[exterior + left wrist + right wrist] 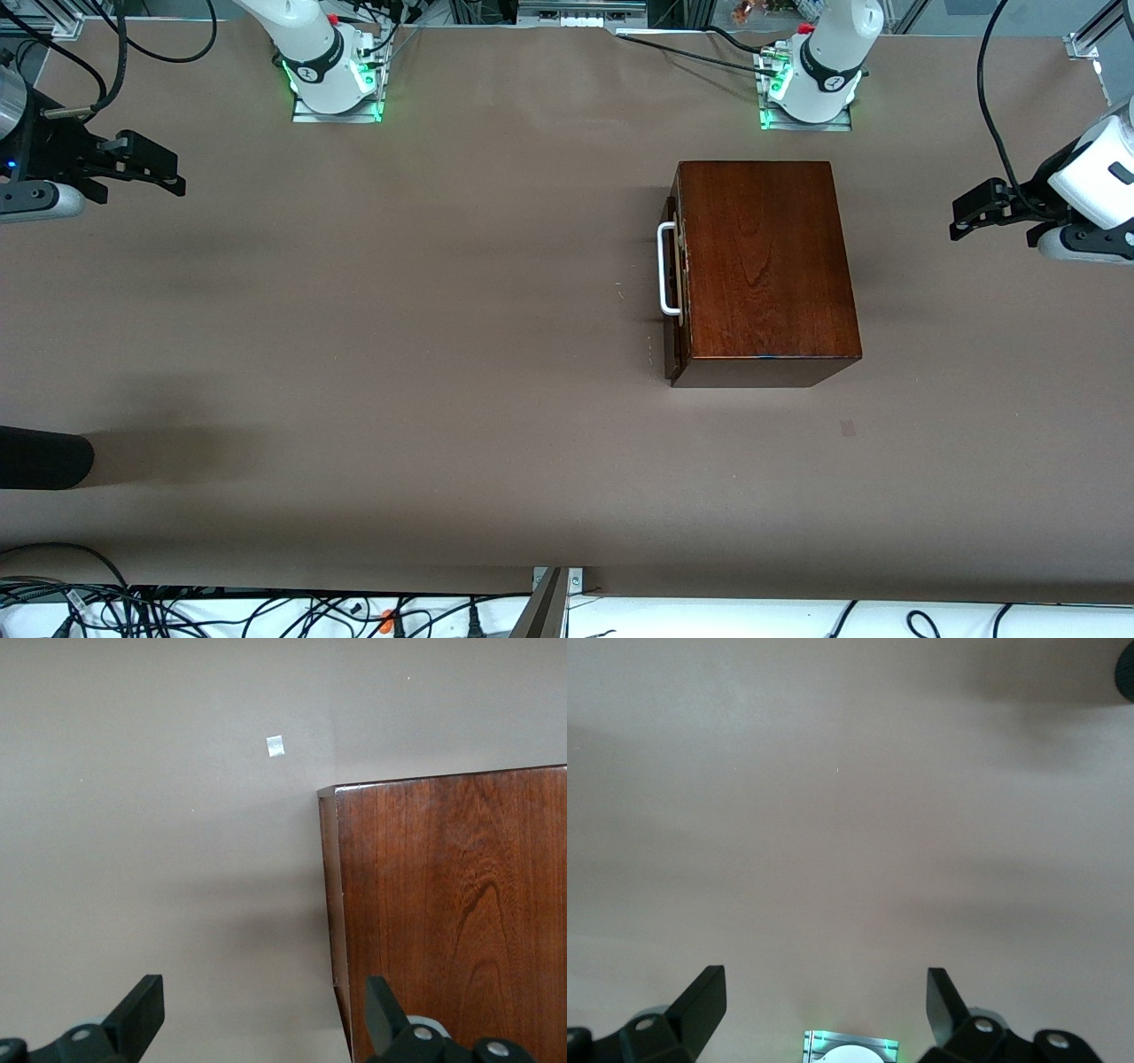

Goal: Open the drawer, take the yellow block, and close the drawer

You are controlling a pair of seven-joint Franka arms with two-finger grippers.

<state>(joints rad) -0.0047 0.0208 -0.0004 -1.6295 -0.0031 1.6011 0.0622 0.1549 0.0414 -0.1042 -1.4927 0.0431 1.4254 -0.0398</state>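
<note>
- No brand, label or writing can be read on anything in view.
- The box [762,270] stands on the surface [399,354] toward the left arm's end, just in front of the left arm's base [811,89], nearer the edge where the bases stand than the front camera's edge.
- The drawer [675,283] is pushed in, or nearly so; its dark front faces the right arm's end, with the white handle [667,268] on it.
- The block cannot be seen in any view.
- The left hand [970,213] hangs over the left arm's end of the surface, well apart from the box, on the side away from the handle. In its wrist view the fingers [142,1014] are spread, with nothing between them, and a corner of the box [452,912] lies below.
- The right hand [155,168] hangs over the right arm's end of the surface, well apart from the handle. Its fingers [704,1001] are spread and hold nothing, with only bare surface below and a base with green light at the frame's edge.
- A small pale square [275,746] lies on the surface near the box's corner, nearer the front camera; what it is I cannot tell.
- A dark rounded thing [40,456] is cut off at the right arm's end; hard to make out.
- Both arms are cut off by the front view's edges.
</note>
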